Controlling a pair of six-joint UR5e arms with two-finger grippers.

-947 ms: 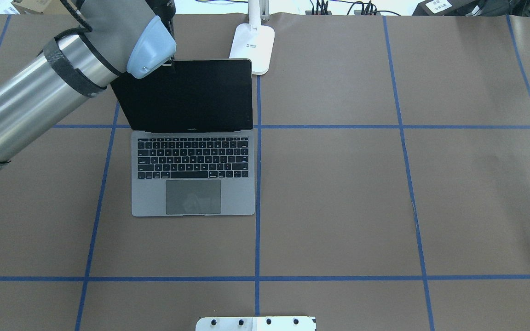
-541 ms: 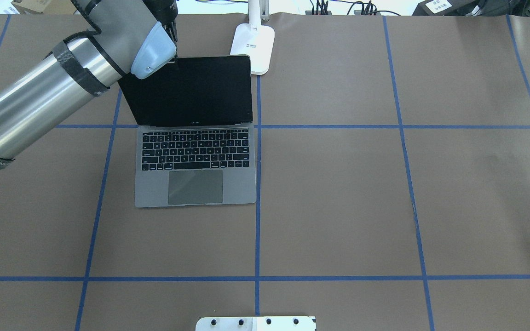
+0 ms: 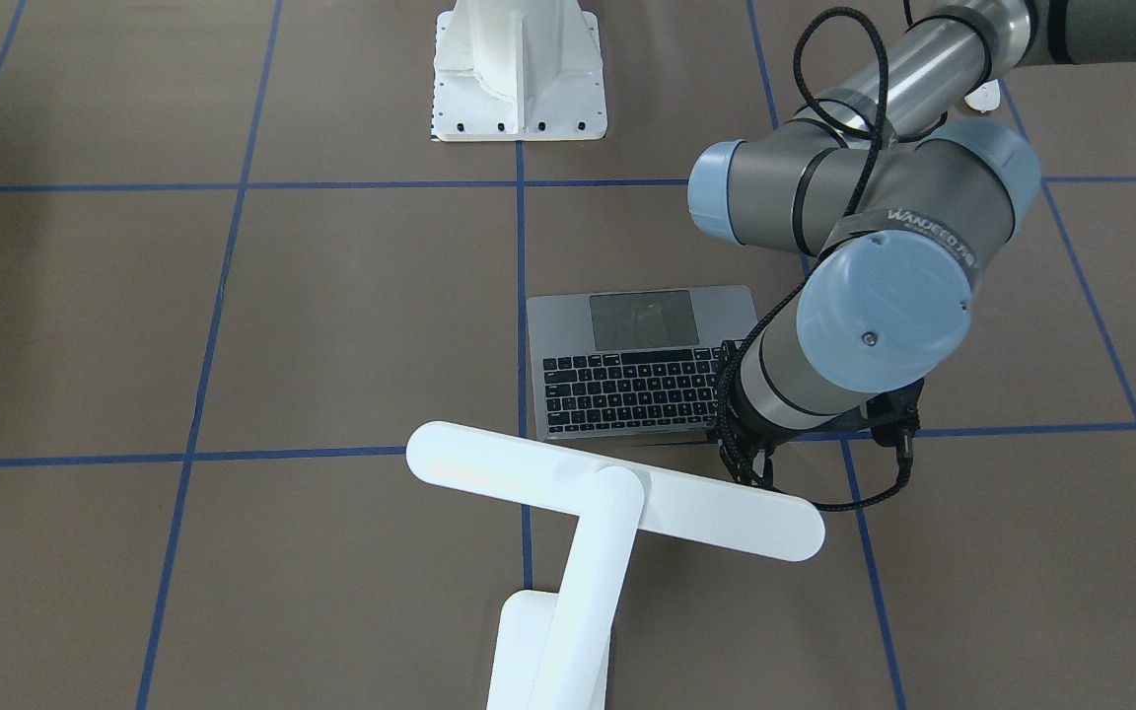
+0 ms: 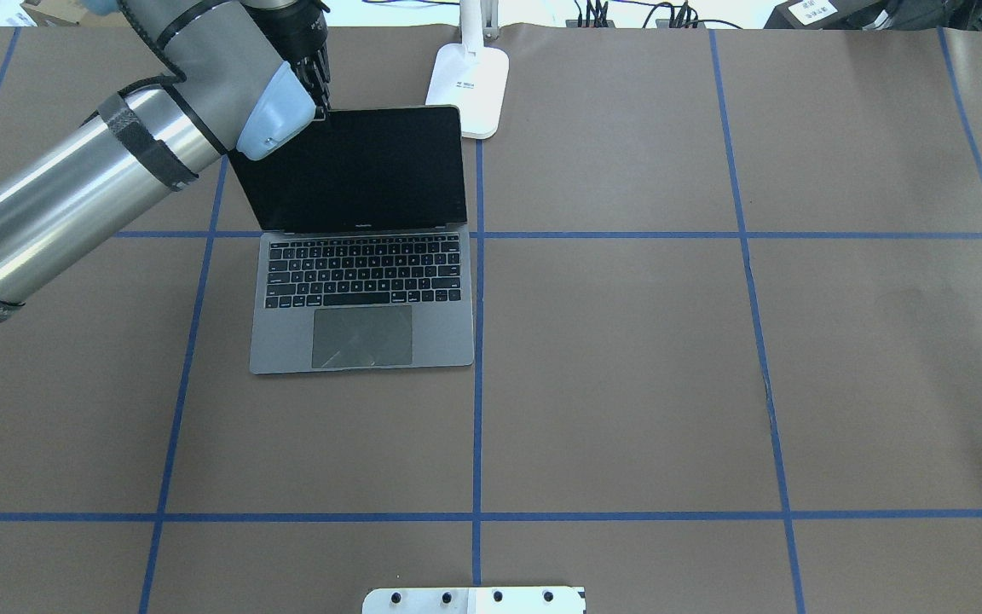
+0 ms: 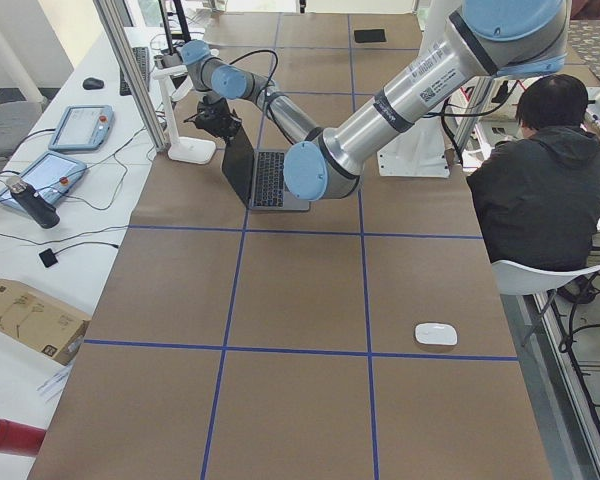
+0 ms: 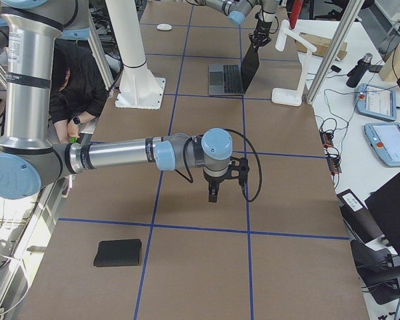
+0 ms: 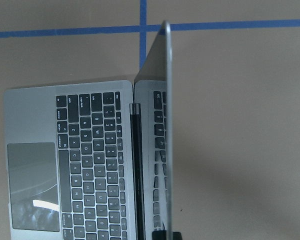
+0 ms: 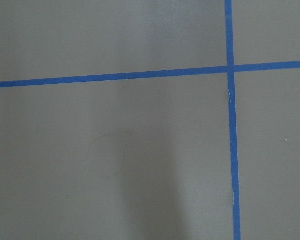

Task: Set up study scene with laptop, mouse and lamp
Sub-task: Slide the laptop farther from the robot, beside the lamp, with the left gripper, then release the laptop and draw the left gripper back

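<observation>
The laptop (image 4: pixel 363 341) lies open on the brown table, its dark screen upright and facing the robot. My left gripper (image 4: pixel 320 104) is shut on the lid's top edge near its left corner. In the left wrist view the lid (image 7: pixel 166 125) runs edge-on between the fingertips (image 7: pixel 174 235). The lamp stands just behind the laptop, its base (image 4: pixel 470 81) at the far edge and its bar head (image 3: pixel 617 488) over it. The mouse (image 5: pixel 436 334) lies far off at the table's left end. My right gripper (image 6: pixel 213 195) hangs over bare table; it is wide open.
A white bolted pedestal (image 3: pixel 519 74) stands at the robot's side of the table. A black square pad (image 6: pixel 118 253) lies near the right end. A person (image 5: pixel 540 170) sits beside the table. Tablets and cables lie on the side bench (image 5: pixel 40 180).
The laptop has slid away from the robot toward the lamp and slightly right, with my left gripper holding the lid's top edge and moving with it.
</observation>
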